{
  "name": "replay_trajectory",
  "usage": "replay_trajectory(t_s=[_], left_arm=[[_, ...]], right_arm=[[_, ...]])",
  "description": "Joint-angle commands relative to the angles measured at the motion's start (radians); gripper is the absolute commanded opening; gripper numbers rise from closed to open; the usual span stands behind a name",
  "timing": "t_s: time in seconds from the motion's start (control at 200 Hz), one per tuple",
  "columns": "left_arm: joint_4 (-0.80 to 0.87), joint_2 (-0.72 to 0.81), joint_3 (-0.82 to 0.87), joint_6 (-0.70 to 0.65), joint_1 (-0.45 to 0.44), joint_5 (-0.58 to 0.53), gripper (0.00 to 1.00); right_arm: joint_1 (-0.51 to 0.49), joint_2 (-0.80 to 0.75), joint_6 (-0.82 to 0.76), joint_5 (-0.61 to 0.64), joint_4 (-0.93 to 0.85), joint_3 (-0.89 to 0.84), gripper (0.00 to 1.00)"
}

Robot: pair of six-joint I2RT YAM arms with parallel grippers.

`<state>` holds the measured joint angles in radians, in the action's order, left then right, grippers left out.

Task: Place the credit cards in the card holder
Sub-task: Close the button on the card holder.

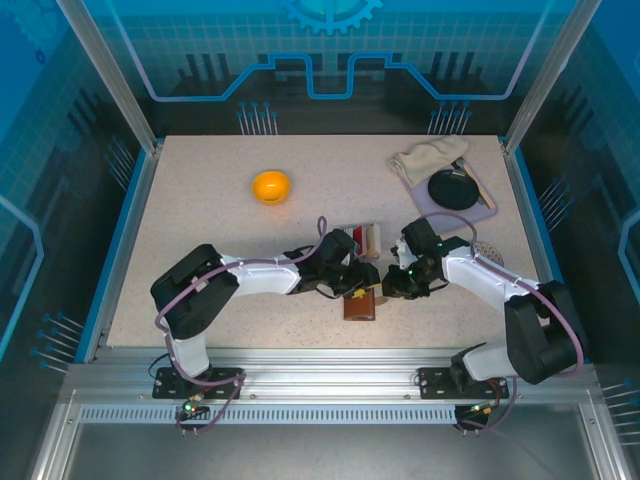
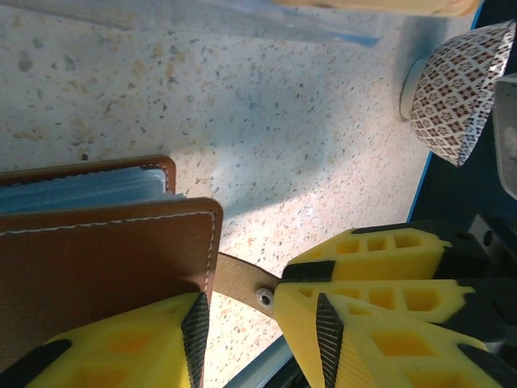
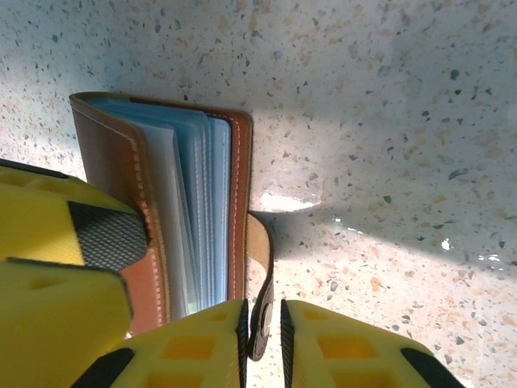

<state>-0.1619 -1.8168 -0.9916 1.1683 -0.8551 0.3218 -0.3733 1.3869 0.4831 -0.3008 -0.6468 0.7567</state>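
Both arms reach inward with bent elbows, the left arm point(image 1: 260, 275) from the left of the card holder point(image 1: 360, 306), the right arm point(image 1: 480, 275) from its right. The holder lies on the speckled, stone-look worktop point(image 1: 220, 240). The right gripper point(image 3: 262, 323) is closing on the holder's tan leather snap tab point(image 3: 260, 250), near its metal stud. The left gripper point(image 2: 258, 327) stands half apart, one ribbed black pad resting on the smooth, white-stitched reddish-brown cover, the other just beside the tab. The cover is ajar, showing thin grey-blue pockets point(image 3: 198, 202). Just behind the holder sits a clear tray point(image 1: 362, 240), its red and white contents too small to tell
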Motion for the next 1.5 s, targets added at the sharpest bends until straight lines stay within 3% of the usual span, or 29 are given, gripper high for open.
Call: replay_trajectory(t_s=[0.0,0.22,0.365,0.73,1.16,1.496], left_arm=[[0.024,0.047,0.006,-0.039,-0.007,-0.028,0.43],[0.028,0.063,0.018,-0.042,-0.007,-0.041,0.43],[0.05,0.103,0.025,-0.068,-0.007,-0.063,0.44],[0.335,0.215,0.038,-0.163,0.005,-0.215,0.45],[0.367,0.13,0.089,-0.168,0.003,-0.168,0.38],[0.289,0.057,0.088,-0.173,0.001,-0.118,0.41]], right_arm=[[-0.013,-0.014,-0.018,-0.027,-0.034,-0.013,0.16],[-0.011,-0.036,-0.017,-0.012,-0.053,-0.02,0.14],[-0.01,-0.035,-0.017,-0.021,-0.046,-0.018,0.06],[-0.004,-0.038,-0.015,-0.055,-0.049,0.009,0.0],[-0.001,-0.047,-0.004,-0.082,-0.053,0.038,0.0],[-0.004,-0.04,0.018,-0.16,-0.023,0.049,0.0]])
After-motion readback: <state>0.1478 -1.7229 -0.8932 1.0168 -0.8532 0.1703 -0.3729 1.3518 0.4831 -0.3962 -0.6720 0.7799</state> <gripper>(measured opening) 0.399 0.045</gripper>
